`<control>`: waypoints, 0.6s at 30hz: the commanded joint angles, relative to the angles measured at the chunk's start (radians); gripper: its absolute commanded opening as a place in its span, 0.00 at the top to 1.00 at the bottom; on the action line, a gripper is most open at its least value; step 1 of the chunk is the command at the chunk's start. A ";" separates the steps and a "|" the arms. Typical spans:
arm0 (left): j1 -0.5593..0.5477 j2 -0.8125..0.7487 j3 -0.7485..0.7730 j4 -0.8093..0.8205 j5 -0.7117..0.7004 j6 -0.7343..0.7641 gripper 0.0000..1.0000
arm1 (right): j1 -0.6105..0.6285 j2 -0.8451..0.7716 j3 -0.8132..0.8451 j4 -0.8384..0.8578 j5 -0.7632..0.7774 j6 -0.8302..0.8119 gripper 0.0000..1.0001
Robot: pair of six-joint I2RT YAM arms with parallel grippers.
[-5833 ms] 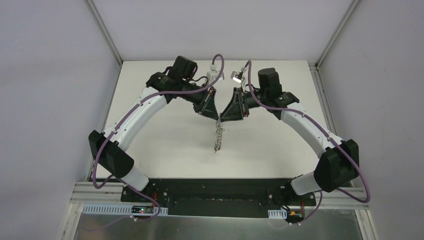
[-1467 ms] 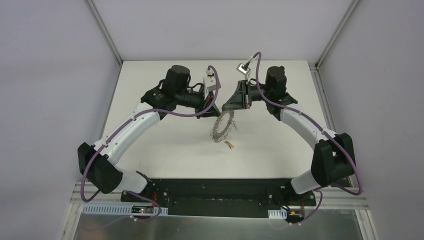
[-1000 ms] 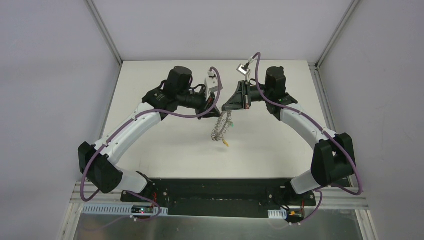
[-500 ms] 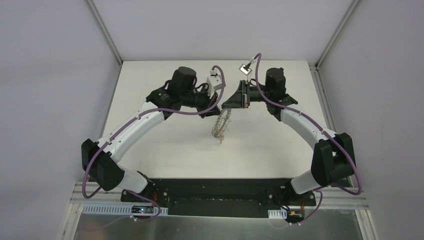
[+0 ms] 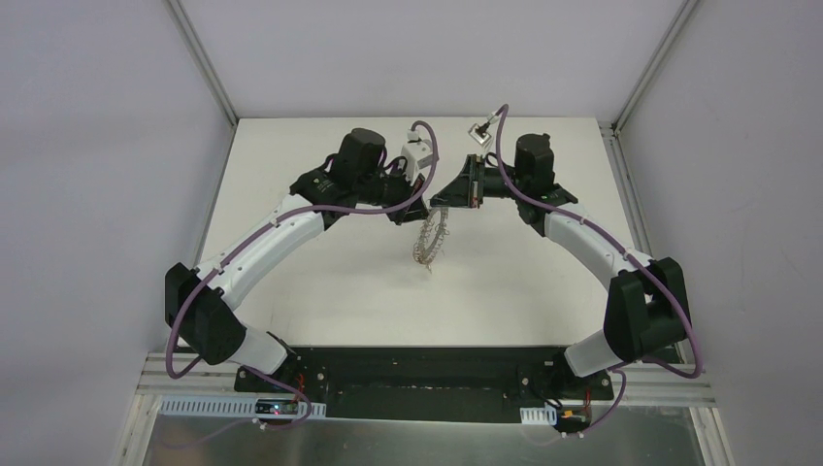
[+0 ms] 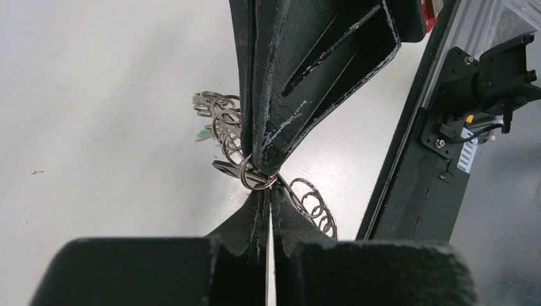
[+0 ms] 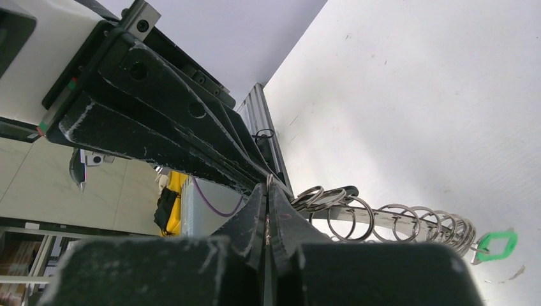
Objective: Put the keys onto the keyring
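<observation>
Top external shows the keyring [image 5: 430, 238] hanging lengthwise from left gripper [image 5: 415, 210] and right gripper [image 5: 442, 206], both clenched tip to tip on its top end; a green key [image 7: 496, 244] dangles lowest.

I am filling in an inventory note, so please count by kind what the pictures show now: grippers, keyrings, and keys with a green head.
grippers: 2 (left gripper and right gripper, each shut on the keyring)
keyring: 1
green key: 1
total: 4
</observation>
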 commanded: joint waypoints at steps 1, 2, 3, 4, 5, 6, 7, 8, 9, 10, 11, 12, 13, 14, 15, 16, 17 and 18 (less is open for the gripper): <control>-0.026 -0.005 0.047 0.086 0.022 -0.048 1.00 | -0.003 -0.012 0.001 0.034 0.062 0.020 1.00; -0.026 -0.003 0.048 0.088 0.024 -0.053 1.00 | -0.003 -0.011 0.001 0.032 0.068 0.023 1.00; -0.026 0.000 0.049 0.090 0.026 -0.057 1.00 | -0.004 -0.010 0.001 0.030 0.074 0.023 1.00; -0.026 0.001 0.051 0.092 0.030 -0.060 1.00 | -0.004 -0.008 0.001 0.028 0.080 0.025 1.00; -0.026 0.003 0.052 0.095 0.032 -0.062 1.00 | -0.003 -0.007 0.001 0.026 0.085 0.027 1.00; -0.026 0.006 0.054 0.097 0.036 -0.063 1.00 | -0.004 -0.005 0.001 0.026 0.089 0.029 1.00; -0.026 0.009 0.056 0.100 0.040 -0.062 1.00 | -0.004 -0.004 0.001 0.025 0.094 0.030 1.00; -0.026 0.012 0.058 0.102 0.043 -0.062 1.00 | -0.004 -0.003 0.000 0.025 0.096 0.033 1.00; -0.026 0.014 0.061 0.102 0.044 -0.062 1.00 | -0.005 -0.003 -0.001 0.025 0.099 0.036 1.00; -0.026 0.016 0.064 0.103 0.044 -0.062 1.00 | -0.005 -0.002 -0.002 0.025 0.099 0.038 1.00; -0.026 0.018 0.066 0.106 0.045 -0.088 1.00 | -0.004 -0.002 -0.004 0.030 0.099 0.041 1.00; -0.026 0.019 0.068 0.107 0.045 -0.092 1.00 | -0.003 -0.002 -0.005 0.030 0.099 0.043 1.00; -0.026 0.019 0.068 0.107 0.046 -0.096 1.00 | -0.004 -0.001 -0.006 0.033 0.096 0.045 1.00; -0.026 0.020 0.068 0.107 0.048 -0.097 1.00 | -0.004 -0.002 -0.007 0.036 0.097 0.044 1.00; -0.025 0.017 0.067 0.107 0.051 -0.094 0.98 | -0.004 -0.003 -0.008 0.036 0.096 0.043 1.00; -0.025 0.015 0.065 0.106 0.055 -0.088 0.96 | -0.008 -0.003 -0.009 0.045 0.088 0.042 1.00; -0.024 0.013 0.065 0.102 0.059 -0.079 0.93 | -0.010 -0.003 -0.010 0.053 0.080 0.042 1.00; -0.022 0.008 0.065 0.095 0.062 -0.075 0.91 | -0.014 -0.003 -0.012 0.065 0.068 0.042 1.00</control>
